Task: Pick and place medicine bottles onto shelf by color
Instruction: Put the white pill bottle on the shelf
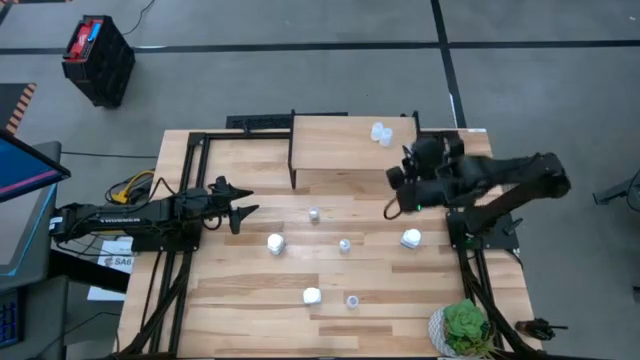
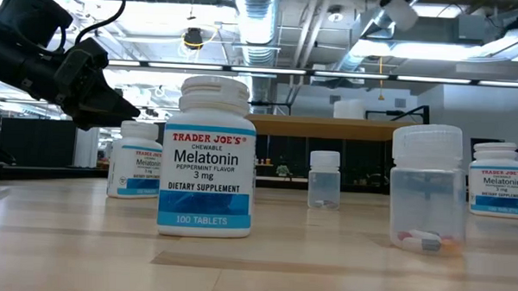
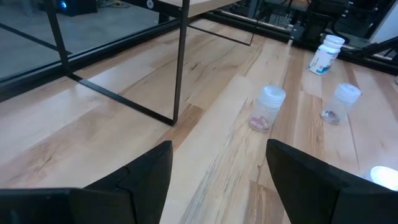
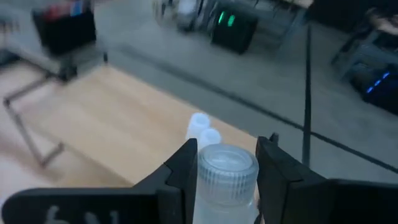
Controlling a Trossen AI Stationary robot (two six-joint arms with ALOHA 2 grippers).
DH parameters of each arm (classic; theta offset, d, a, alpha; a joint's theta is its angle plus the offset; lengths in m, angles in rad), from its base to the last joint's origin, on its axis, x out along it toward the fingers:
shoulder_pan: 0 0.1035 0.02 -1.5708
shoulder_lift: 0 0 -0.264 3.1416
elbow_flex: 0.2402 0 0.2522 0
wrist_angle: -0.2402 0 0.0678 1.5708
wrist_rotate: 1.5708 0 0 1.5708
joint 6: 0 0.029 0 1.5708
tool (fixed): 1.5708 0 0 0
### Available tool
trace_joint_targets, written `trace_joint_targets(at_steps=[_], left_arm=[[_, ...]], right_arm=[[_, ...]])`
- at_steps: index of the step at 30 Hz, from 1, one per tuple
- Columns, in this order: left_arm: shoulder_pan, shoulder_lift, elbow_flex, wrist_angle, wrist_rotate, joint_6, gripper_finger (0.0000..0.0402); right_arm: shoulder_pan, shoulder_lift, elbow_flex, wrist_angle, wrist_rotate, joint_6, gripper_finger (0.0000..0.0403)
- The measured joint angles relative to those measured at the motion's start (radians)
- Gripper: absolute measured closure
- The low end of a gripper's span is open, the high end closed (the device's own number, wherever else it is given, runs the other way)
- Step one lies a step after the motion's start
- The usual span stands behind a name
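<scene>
In the high view, the shelf [image 1: 345, 150] is seen at the far middle of the table [image 1: 240, 300], with two clear bottles [image 1: 381, 133] set together near its right end. The right gripper [image 1: 400, 180] is held just off the shelf's front right corner. The left gripper [image 1: 240, 208] is parked over the left part of the table, its fingers spread and nothing between them. Loose bottles are scattered on the tabletop: white ones [image 1: 276, 242] and smaller clear ones [image 1: 345, 245]. A potted plant [image 1: 465, 326] is placed at the near right corner.

In the low view, a white labelled bottle [image 2: 207, 157] is shown close to the camera, a clear bottle with pills [image 2: 426, 188] to its right, and a dark gripper [image 2: 80, 74] is raised at the upper left.

In the left wrist view, two clear bottles [image 3: 266, 109] and one white bottle [image 3: 324, 54] are seen standing beyond the spread fingers [image 3: 149, 177], beside a shelf leg [image 3: 180, 62].

In the right wrist view, a clear ribbed-cap bottle [image 4: 227, 180] is gripped between the fingers [image 4: 180, 171], above the shelf board [image 4: 118, 134], where the two clear bottles [image 4: 202, 127] stand.
</scene>
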Motion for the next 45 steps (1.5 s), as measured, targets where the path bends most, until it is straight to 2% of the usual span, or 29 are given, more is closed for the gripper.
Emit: trace_joint_targets(at_steps=[5,9,14,22,30,38,45], left_arm=[[0.0,0.0,0.0,0.0,0.0,-0.001,0.0155],[0.0,0.0,0.0,0.0,0.0,-0.001,0.0155],[0.0,0.0,0.0,0.0,0.0,0.0,0.0155],[0.0,0.0,0.0,0.0,-0.004,0.0,0.0155],[0.0,0.0,0.0,0.0,-0.005,0.0,0.0155],[0.0,0.0,0.0,0.0,-0.005,0.0,0.0155],[0.0,0.014,0.0,0.001,-0.005,0.001,0.0155]], right_arm=[[0.033,-0.045,-0.276,0.159,0.215,0.203,0.0271],[0.014,-0.029,-0.44,0.308,0.376,0.374,0.0274],[-0.044,0.046,-0.536,0.434,0.384,0.499,0.0271],[-0.146,0.211,-0.505,0.477,0.386,0.554,0.0269],[-0.228,0.294,-0.431,0.513,0.387,0.52,0.0269],[-0.251,0.378,-0.408,0.559,0.382,0.475,0.0269],[-0.259,0.397,-0.409,0.581,0.384,0.47,0.0269]])
